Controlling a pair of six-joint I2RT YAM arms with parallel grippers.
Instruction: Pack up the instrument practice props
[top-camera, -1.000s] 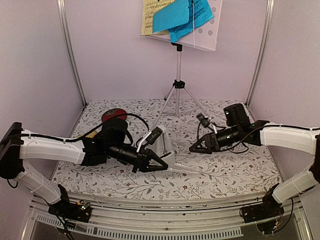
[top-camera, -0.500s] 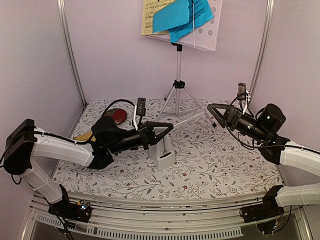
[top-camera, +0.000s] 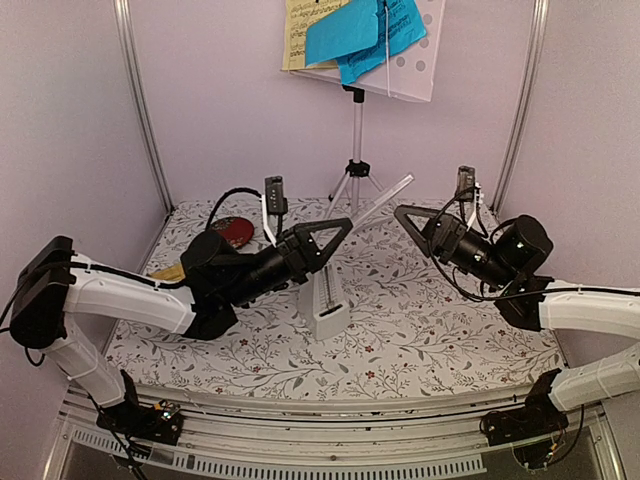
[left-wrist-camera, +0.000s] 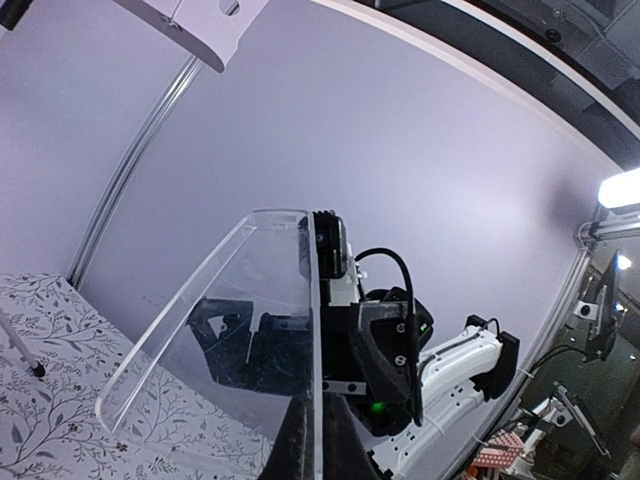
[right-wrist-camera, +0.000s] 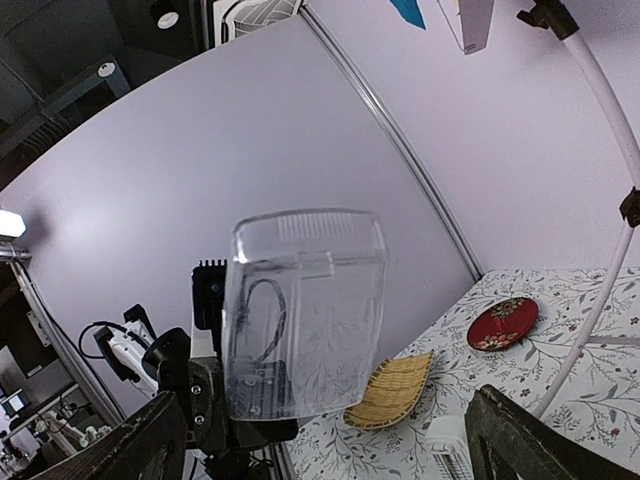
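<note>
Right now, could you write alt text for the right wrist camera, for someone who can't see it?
A clear plastic cover fills the middle, held up by the left gripper and framed by the right gripper's open fingers at the bottom corners. Behind lie a yellow woven tray and a red dish on a floral table.

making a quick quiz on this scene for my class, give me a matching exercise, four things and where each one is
Things:
1 cover
2 metronome
3 dish
4 blue sheets

Places:
a on the stand
b upright, mid table
c raised off the table
d back left of the table

Pairs: 1-c, 2-b, 3-d, 4-a
</note>
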